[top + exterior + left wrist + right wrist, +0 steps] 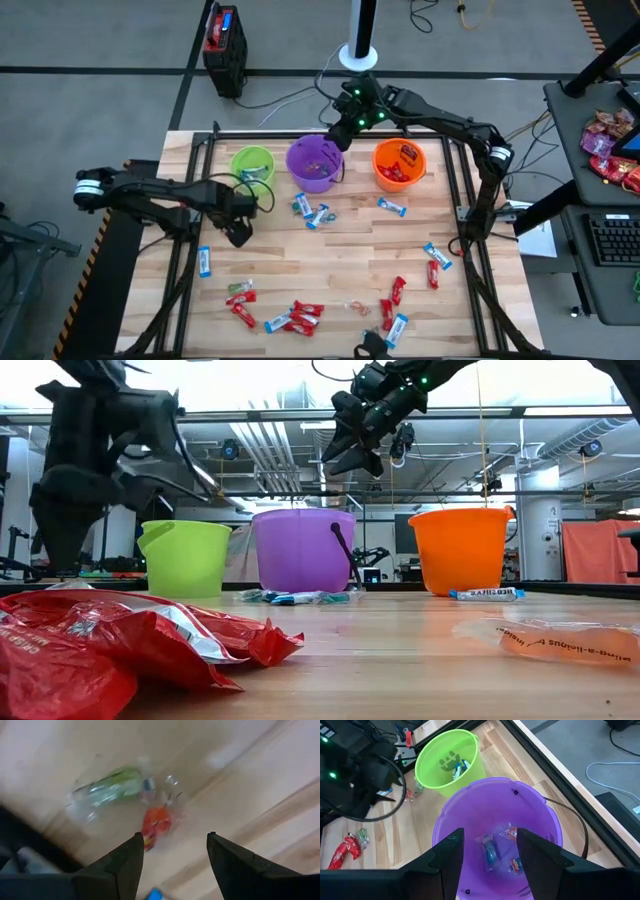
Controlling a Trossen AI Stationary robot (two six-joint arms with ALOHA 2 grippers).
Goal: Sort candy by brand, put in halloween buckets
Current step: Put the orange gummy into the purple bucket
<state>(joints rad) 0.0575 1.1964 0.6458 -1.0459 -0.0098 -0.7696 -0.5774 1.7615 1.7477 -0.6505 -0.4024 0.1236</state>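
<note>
Sorting in progress, viewed from above and from both wrists. The right end effector [345, 128] hangs over the purple bucket [315, 163] with its fingers partly open and nothing between them; the right wrist view shows a few small clear-wrapped candies on that bucket's floor. The left end effector [240, 232] is low over the table [330, 255], just in front of the green bucket [252, 165], fingers also partly open and empty; its wrist view shows 2 clear-wrapped pieces, 1 greenish [107, 792] and 1 red [157, 822], lying on the wood ahead. The green bucket holds at least 1 blue-and-white candy, and the orange bucket [399, 164] holds red ones. Judged from this, each bucket has received some candy, but most remains: blue-and-white pieces [312, 212] near the purple bucket, and a scatter of red candies [300, 315] and blue-and-white ones along the table's near edge.
</note>
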